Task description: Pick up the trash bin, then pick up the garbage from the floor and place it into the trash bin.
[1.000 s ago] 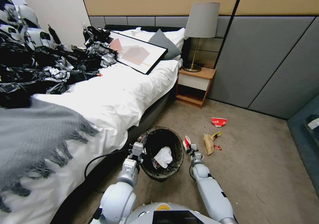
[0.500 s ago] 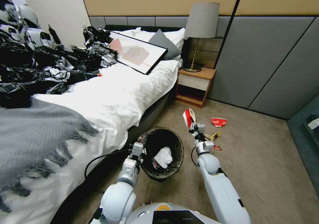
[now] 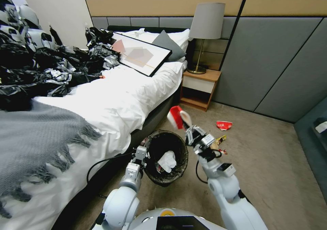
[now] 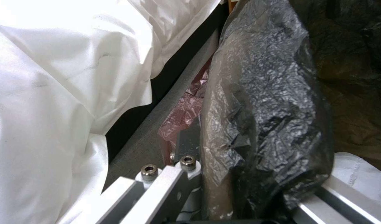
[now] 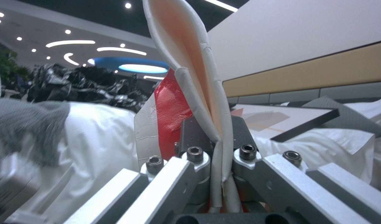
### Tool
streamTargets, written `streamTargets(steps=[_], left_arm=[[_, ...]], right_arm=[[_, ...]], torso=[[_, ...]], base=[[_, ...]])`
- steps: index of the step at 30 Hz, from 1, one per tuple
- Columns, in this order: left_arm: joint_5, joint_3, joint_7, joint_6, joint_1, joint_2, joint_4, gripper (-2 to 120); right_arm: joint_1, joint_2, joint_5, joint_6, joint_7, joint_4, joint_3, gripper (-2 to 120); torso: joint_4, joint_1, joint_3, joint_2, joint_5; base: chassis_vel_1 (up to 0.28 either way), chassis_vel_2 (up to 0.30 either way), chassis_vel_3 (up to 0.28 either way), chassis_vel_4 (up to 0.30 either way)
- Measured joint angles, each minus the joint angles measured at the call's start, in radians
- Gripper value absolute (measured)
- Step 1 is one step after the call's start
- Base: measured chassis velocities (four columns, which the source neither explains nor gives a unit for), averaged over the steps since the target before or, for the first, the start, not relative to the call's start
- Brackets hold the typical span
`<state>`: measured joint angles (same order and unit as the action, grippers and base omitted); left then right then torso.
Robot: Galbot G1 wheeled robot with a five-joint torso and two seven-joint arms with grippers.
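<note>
Cup (image 3: 176,117) pinched flat in right claw (image 3: 190,132).

You will find no legible text, brand, number or sign in any view. The crushed red-and-white cup (image 3: 223,124) lying on the floor carries a band of white marks on its red part, too small for you to read. The red-and-white cup (image 3: 177,117) held in the right tool (image 3: 189,129) shows plain red and white surfaces with no readable print, in both the head view and the right wrist view.
</note>
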<state>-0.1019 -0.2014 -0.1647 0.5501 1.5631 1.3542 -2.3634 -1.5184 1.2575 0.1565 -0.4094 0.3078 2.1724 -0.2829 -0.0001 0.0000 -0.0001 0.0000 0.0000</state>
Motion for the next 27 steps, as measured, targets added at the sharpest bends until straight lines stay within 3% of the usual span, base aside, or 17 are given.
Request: streamTargets(steps=[27], left_arm=[[0.013,-0.001,-0.007,0.012,-0.002,-0.005,-0.015,1]], right_arm=[[-0.033,0.002,-0.034,-0.067,-0.012,-0.188,-0.009,0]], torso=[[0.0001,0.0,0.0,0.0,0.0]], base=[[0.0,0.0,0.0,0.0]])
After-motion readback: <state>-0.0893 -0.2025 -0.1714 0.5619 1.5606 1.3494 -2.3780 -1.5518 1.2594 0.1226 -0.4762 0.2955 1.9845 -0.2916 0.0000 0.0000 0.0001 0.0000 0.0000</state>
